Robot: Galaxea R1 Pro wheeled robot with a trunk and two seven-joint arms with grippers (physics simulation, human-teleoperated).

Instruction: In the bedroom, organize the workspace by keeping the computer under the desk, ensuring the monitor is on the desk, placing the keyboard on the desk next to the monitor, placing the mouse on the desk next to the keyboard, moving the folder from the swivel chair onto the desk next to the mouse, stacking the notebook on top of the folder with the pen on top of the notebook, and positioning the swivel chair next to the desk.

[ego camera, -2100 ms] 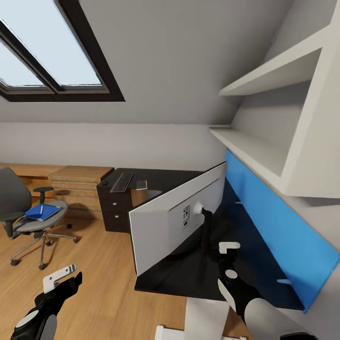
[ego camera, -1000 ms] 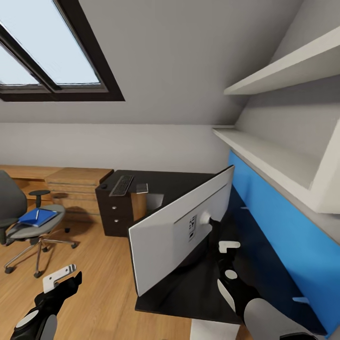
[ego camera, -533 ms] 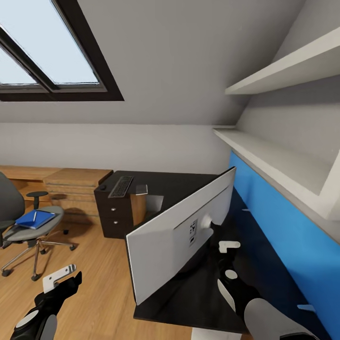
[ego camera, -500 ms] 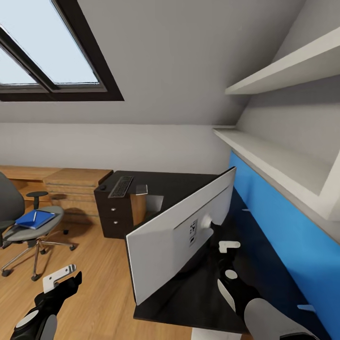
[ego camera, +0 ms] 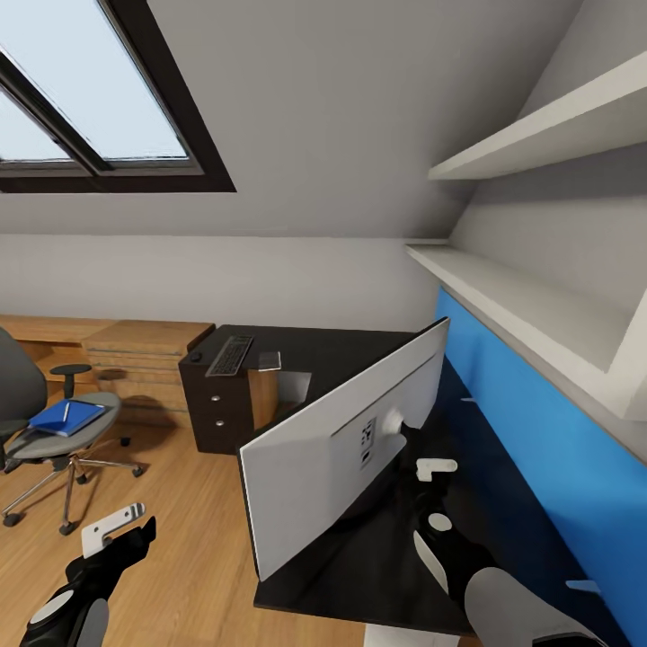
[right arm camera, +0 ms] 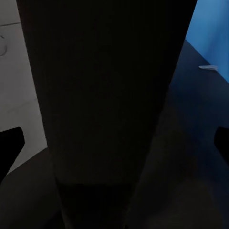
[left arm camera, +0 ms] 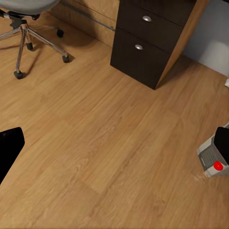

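Since 2.1 s ago the head view has shifted a little — monitor and desk look nearer; last half second, nothing moves. Head: monitor back-on on desk; right gripper at its foot, grip state unclear. Keyboard far end. Folder on chair.

Left wrist: left gripper wide over floor — computer beside a finger.

Right wrist: dark foot close ahead.

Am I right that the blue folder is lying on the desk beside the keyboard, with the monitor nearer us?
Not quite: the head view shows the blue folder on the chair seat, not the desk. The keyboard is on the desk, the monitor nearer.
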